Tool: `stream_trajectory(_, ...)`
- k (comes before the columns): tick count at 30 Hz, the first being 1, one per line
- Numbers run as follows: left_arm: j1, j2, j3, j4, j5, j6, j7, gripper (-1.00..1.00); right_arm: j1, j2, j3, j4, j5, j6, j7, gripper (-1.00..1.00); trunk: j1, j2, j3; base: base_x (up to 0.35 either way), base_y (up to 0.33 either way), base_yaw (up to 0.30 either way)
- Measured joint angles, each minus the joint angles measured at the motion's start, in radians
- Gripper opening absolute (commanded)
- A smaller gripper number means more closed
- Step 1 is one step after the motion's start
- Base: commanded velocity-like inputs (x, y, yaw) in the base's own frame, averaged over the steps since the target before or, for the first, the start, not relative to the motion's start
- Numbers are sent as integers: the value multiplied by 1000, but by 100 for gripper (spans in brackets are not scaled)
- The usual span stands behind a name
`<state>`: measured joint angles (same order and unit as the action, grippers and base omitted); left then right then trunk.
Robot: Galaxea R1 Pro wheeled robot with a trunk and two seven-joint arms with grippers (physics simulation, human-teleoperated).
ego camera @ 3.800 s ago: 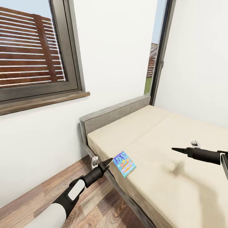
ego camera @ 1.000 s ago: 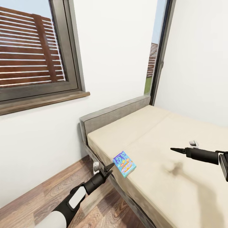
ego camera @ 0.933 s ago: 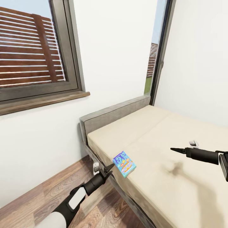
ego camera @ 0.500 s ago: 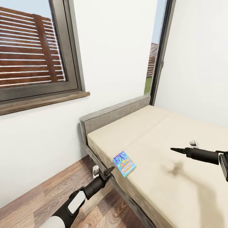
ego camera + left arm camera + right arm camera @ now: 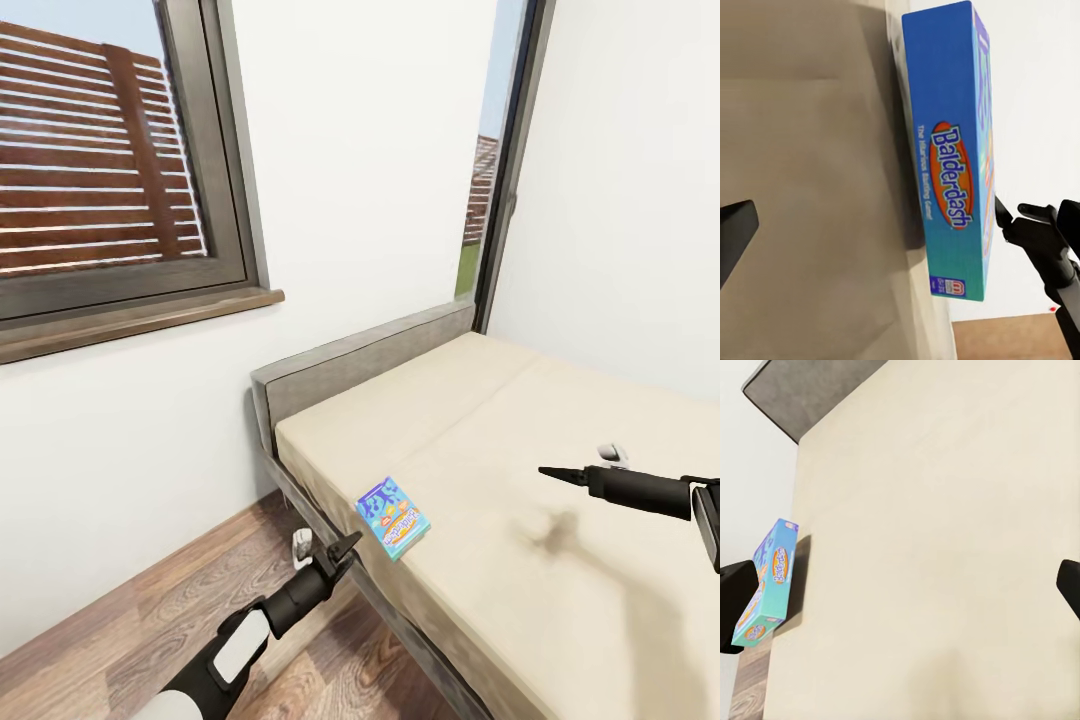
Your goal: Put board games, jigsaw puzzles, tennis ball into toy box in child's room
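Board game (image 5: 393,517), a blue "Balderdash" box (image 5: 949,161), lies flat on the bed (image 5: 560,560) at the mattress's near-left edge, close to the grey headboard (image 5: 360,360). Left gripper (image 5: 345,548) hangs off the bed's side, just beside and slightly below the box, not touching it; fingers parted wide, nothing held. Right gripper (image 5: 548,472) hovers above the mattress, well apart from the box; its fingers stand widely spread in the right wrist view, nothing between them. Wood floor (image 5: 150,620) beside the bed.
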<state>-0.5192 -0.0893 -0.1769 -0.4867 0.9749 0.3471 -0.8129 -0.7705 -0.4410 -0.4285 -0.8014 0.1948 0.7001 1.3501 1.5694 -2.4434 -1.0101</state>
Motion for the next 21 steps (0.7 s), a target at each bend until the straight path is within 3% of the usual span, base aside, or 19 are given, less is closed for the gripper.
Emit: stream_trajectory(21, 2, -21, -4, -12, 0, 1, 38, 100, 0, 0, 0, 0, -1, 0, 0, 100, 0, 0, 0, 0, 0, 0)
